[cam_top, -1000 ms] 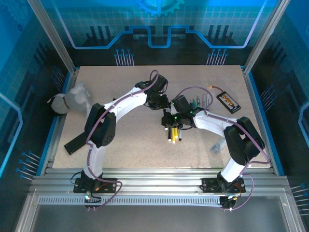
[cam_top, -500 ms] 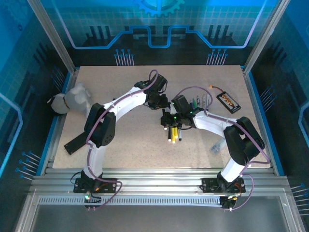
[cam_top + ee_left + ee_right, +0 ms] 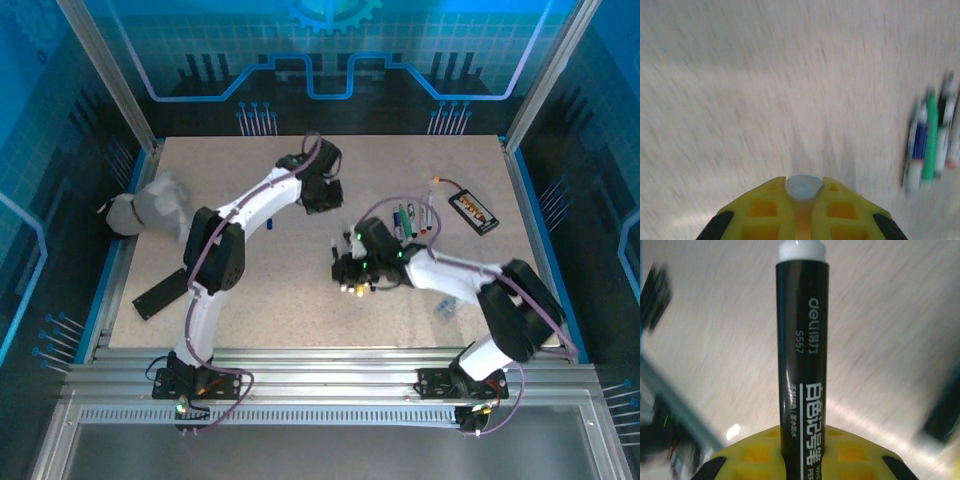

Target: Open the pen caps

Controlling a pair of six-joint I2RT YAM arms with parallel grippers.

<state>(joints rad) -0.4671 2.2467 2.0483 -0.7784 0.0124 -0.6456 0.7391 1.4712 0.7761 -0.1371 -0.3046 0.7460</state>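
In the left wrist view my left gripper (image 3: 803, 192) has its yellow fingers (image 3: 765, 205) shut on a small white pen cap (image 3: 803, 185), held above the table. From above, that gripper (image 3: 322, 200) hangs over the far middle of the table. My right gripper (image 3: 802, 440) is shut on a black marker pen (image 3: 801, 355) with white lettering, whose white end (image 3: 801, 249) points away from the camera. It sits (image 3: 350, 275) nearer the front, apart from the left one. A small blue cap (image 3: 270, 222) lies on the table left of centre.
Several other pens (image 3: 412, 218) lie in a row at the right, blurred in the left wrist view (image 3: 930, 135). A flat black device with an orange label (image 3: 473, 210) is beyond them. A grey cloth (image 3: 150, 205) and a black bar (image 3: 160, 293) lie at the left. Pale small pieces (image 3: 447, 305) lie at the front right.
The two grippers, close together before, have pulled apart: the left went toward the far side with the white cap, the right came nearer with the pen. The blue cap now shows.
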